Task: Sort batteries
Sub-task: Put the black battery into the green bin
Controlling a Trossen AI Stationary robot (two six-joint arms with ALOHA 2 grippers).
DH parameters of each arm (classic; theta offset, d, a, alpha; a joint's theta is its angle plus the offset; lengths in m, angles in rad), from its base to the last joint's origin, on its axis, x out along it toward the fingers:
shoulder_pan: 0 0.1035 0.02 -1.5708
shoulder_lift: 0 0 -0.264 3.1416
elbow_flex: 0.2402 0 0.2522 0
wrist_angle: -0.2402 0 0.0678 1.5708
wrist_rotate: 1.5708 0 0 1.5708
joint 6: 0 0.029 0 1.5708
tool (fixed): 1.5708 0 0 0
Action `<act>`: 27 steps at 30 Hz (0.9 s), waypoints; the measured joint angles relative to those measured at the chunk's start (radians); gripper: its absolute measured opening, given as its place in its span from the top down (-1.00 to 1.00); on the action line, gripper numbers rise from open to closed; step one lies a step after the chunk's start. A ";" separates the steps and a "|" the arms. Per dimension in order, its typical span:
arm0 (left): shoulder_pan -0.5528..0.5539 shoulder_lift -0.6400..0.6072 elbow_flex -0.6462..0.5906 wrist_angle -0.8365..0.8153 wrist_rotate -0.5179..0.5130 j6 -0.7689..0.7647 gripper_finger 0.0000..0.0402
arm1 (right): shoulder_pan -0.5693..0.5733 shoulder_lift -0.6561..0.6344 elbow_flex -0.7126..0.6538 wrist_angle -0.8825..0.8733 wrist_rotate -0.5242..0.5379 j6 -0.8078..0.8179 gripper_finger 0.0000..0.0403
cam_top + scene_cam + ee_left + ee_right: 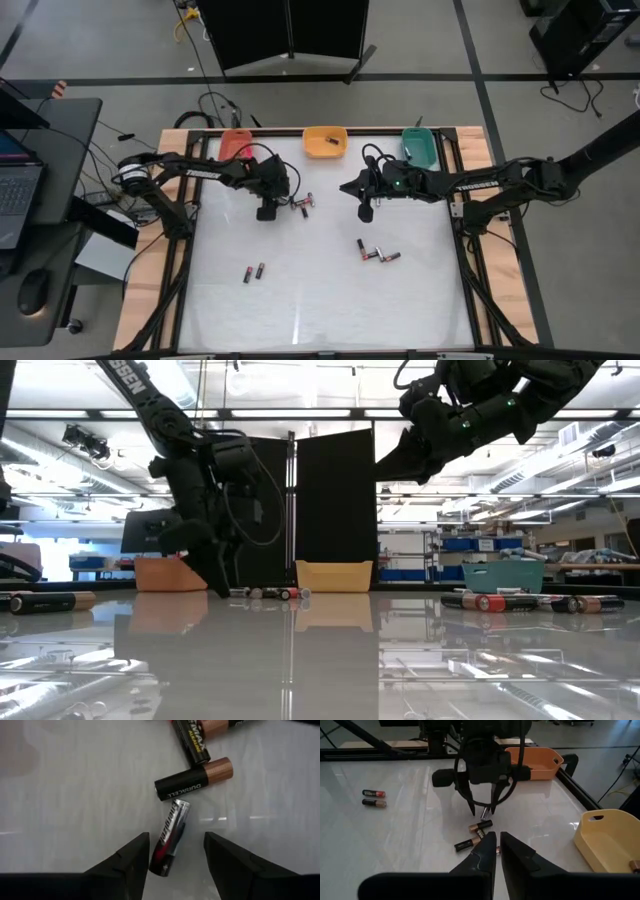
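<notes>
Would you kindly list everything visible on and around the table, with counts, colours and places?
batteries: about eleven loose, black-copper or silver-red; cluster at far centre, pair near left, four right of centre
orange bin: one, far edge, left
yellow bin: one, far edge, centre, something small inside
green bin: one, far edge, right
table: one, white top
left gripper: open, straddling a silver battery
right gripper: nearly closed, raised above the table

Your left gripper is low over the bench with its fingers half open. Your right gripper is raised higher, near the middle, its fingers almost together.
</notes>
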 joint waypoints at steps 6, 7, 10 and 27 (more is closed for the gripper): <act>-0.001 0.009 0.003 -0.035 0.013 -0.013 0.33 | 0.000 0.000 0.000 0.000 0.000 0.000 0.82; -0.002 0.009 0.003 -0.043 0.013 -0.023 0.41 | 0.000 0.000 0.000 0.000 0.000 0.000 0.83; -0.007 0.009 0.005 -0.078 0.013 -0.031 0.67 | 0.000 0.000 0.000 0.000 0.000 0.000 0.84; -0.016 -0.210 -0.141 0.512 0.316 -0.354 0.78 | 0.017 0.000 -0.094 0.128 0.044 0.060 0.95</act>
